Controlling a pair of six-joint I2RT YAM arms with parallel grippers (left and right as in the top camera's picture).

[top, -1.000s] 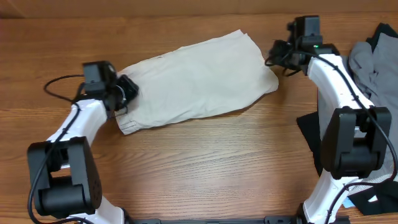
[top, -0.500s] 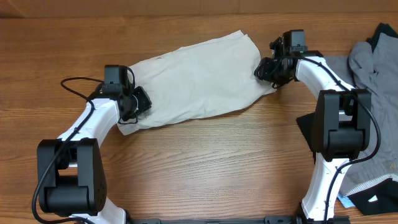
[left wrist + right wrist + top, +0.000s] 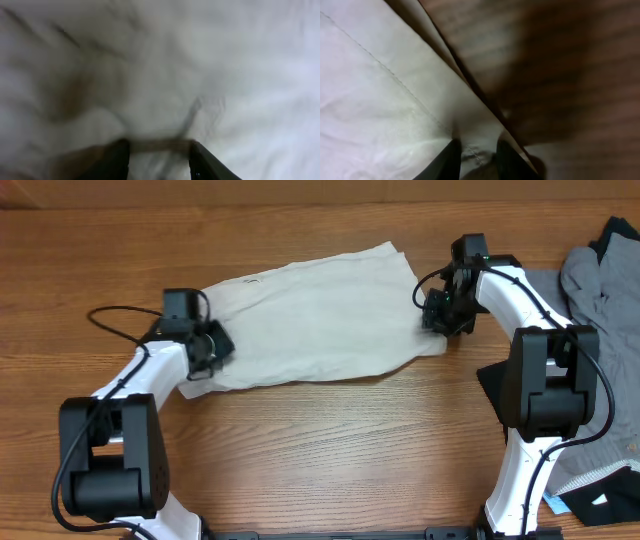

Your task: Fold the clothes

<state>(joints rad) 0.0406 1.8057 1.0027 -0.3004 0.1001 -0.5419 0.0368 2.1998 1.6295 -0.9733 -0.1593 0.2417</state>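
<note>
Creased beige shorts (image 3: 310, 315) are lying near the surface's (image 3: 320, 440) far edge, left gripper (image 3: 208, 347) jaws parted over one end, right gripper (image 3: 437, 318) jaws pinching the other.

A brown wooden worktop (image 3: 330, 440) was seen, its grain running from side to side. Along its far edge a paler tan strip (image 3: 250, 192) was shown. In the right wrist view the wood was blurred and darkened by shadow. A small blue scrap (image 3: 553, 502) was noted at the near right corner.
</note>
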